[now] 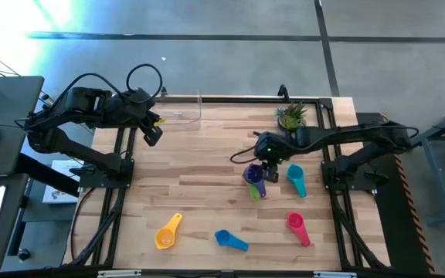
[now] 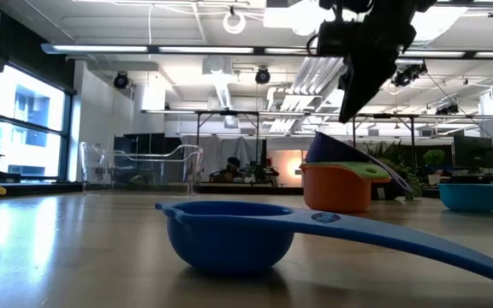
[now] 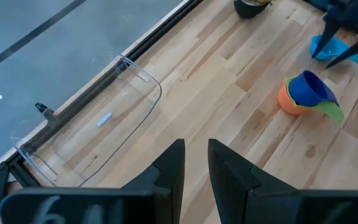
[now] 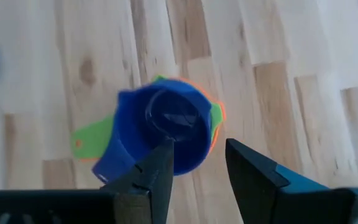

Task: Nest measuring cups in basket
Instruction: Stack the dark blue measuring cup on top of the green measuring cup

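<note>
fingers of my right gripper (image 4: 197, 165) stand parted just above the purple cup (image 4: 166, 134), holding nothing. it sits tilted, nested in the green (image 4: 92, 138) and orange (image 3: 288, 102) cups mid-table. i see the left gripper (image 3: 194, 163) nearly closed near the basket (image 3: 104, 124).

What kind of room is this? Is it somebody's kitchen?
Probably not a kitchen: it looks like a robot lab or workshop. A wooden table carries two dark robot arms, the floor around it is bare grey concrete, and the low view shows a big open room with exposed ceiling lights and more workbenches.
</note>
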You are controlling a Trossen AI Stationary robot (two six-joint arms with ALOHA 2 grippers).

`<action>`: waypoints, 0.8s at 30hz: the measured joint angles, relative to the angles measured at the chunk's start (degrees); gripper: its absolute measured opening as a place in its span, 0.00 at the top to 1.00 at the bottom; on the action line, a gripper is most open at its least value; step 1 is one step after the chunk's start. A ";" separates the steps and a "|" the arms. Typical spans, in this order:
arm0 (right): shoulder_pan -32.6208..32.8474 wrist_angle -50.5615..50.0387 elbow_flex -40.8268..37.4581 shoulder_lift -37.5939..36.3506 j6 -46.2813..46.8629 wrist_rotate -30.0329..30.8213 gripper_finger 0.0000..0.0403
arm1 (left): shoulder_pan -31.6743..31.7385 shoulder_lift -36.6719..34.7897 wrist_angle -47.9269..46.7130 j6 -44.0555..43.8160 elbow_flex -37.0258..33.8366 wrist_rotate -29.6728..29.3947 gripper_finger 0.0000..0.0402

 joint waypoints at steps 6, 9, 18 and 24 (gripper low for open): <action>-0.02 0.47 0.00 4.29 -0.68 1.53 0.65 | -0.01 0.00 -0.02 0.98 0.00 -0.01 0.84; -0.02 0.86 0.00 5.65 -0.71 2.43 0.65 | -0.01 0.00 -0.02 1.99 0.00 -0.01 0.84; -0.02 2.91 0.00 9.40 -0.32 2.95 0.66 | 0.00 0.00 -0.07 3.11 0.00 -0.03 0.84; -0.02 2.96 0.00 9.70 1.04 2.40 0.76 | 0.01 0.00 -0.08 3.79 0.00 -0.05 0.84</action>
